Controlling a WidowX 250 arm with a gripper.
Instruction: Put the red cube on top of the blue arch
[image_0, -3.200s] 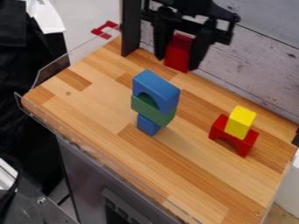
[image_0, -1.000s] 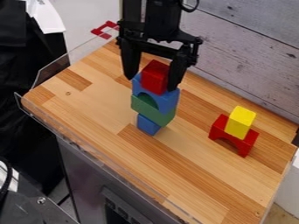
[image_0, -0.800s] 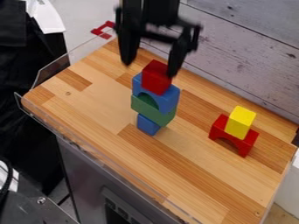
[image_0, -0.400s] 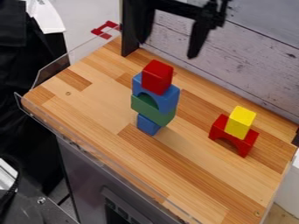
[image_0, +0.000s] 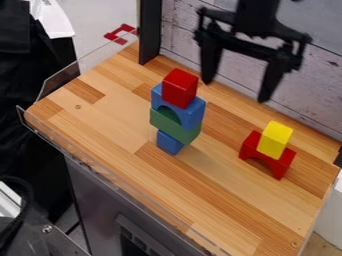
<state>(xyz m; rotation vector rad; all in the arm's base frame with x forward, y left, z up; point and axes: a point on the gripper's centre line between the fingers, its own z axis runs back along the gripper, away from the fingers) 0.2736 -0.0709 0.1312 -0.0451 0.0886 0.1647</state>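
Cube (image_0: 180, 88) is red, arch (image_0: 182, 108) under it blue, block (image_0: 174, 126) below green. Small cuboid (image_0: 276, 140) is yellow. Tabletop (image_0: 100, 120) has light and dark brown strips.

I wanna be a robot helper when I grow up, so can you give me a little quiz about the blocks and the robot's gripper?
1. Fill in the gap: The yellow block stands on an arch that is coloured ____.
2. True or false: The two fingers of the gripper are apart.
3. Pick one. Where is the red cube?
a) Held in the gripper
b) On top of the blue arch
c) Next to the yellow block

Key: 1. red; 2. true; 3. b
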